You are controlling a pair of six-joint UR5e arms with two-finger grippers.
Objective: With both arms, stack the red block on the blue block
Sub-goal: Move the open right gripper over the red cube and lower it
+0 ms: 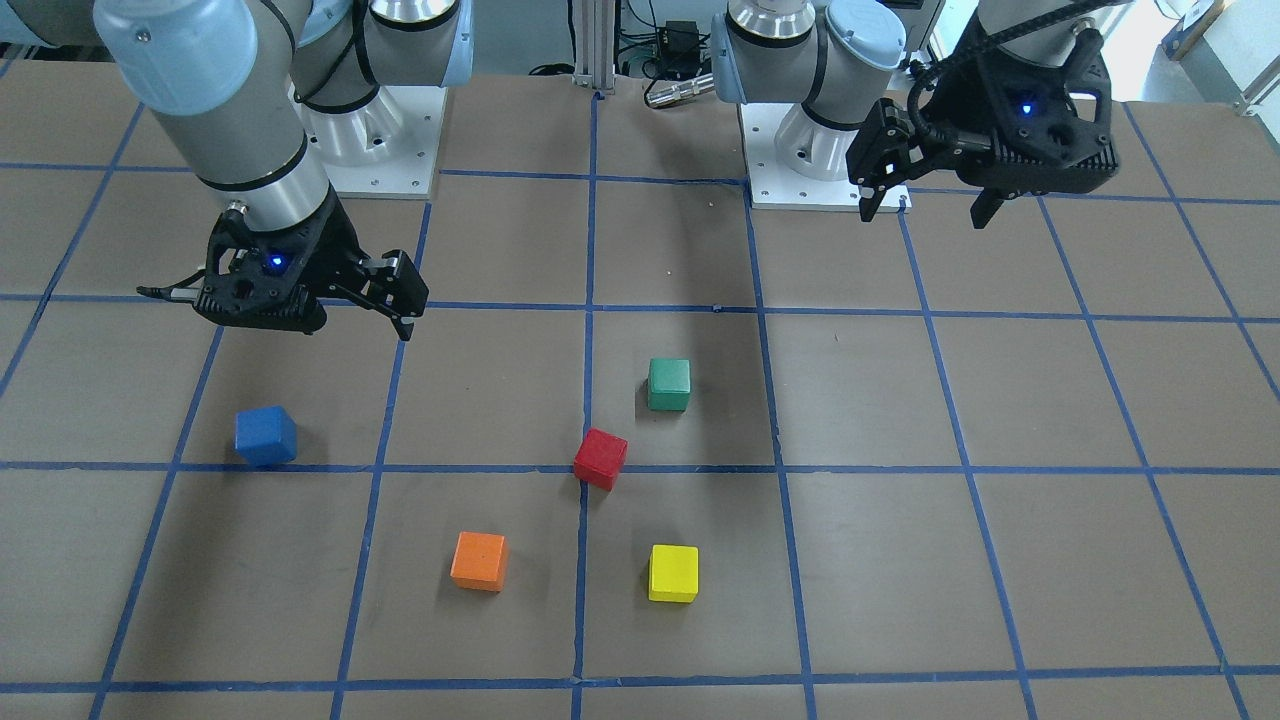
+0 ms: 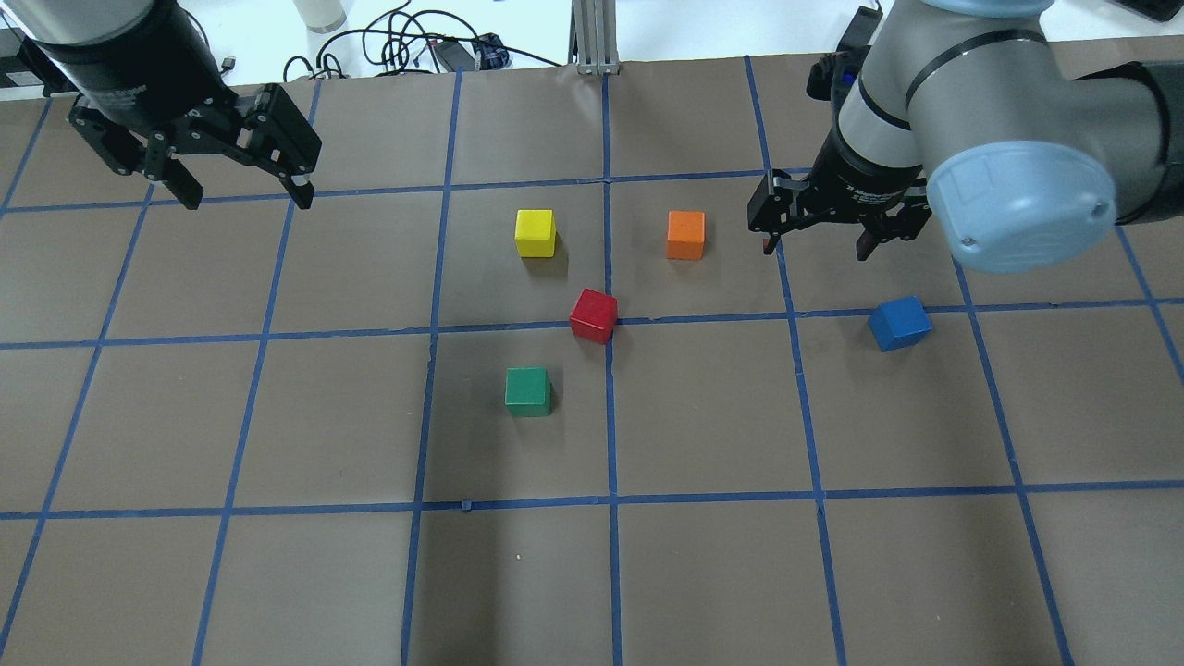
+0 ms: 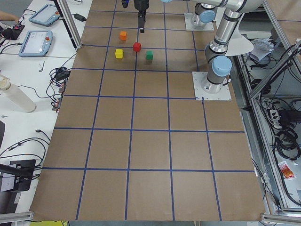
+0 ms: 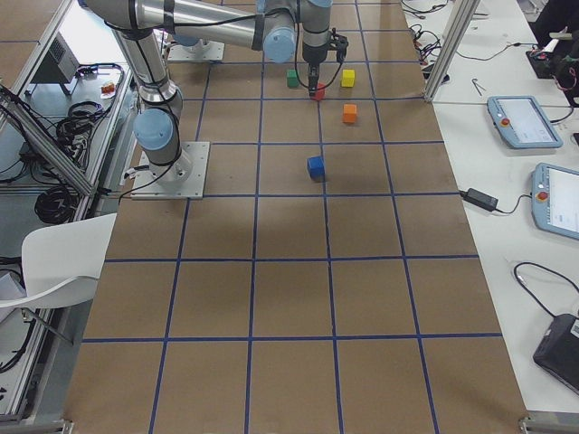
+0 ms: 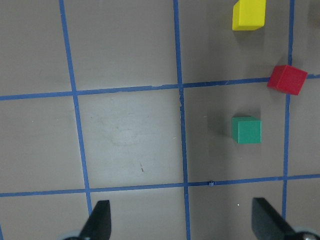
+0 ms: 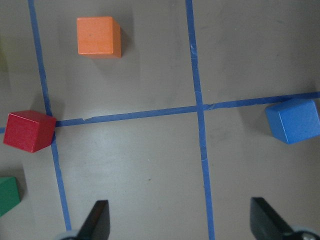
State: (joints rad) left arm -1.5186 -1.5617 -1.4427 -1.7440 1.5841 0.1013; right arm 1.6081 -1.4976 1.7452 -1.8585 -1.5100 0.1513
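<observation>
You'll see both black two-finger grippers spread wide, empty: the left gripper [image 2: 246, 198] over the brown worktop's [image 2: 703, 573] left side, the right gripper [image 2: 815, 248] near the small matte blue cube [image 2: 899, 324] toward its right end. The small matte red cube [image 2: 593, 315] sits mid-worktop on blue tape [image 2: 703, 318].

Spread singly over the brown table [image 2: 703, 573] gridded with blue tape [image 2: 610, 500]: red block [image 2: 593, 314] at a tape crossing, green cube [image 2: 527, 390], yellow cube [image 2: 535, 232] and orange cube [image 2: 685, 234] near it, blue block [image 2: 899, 323] well apart.
</observation>
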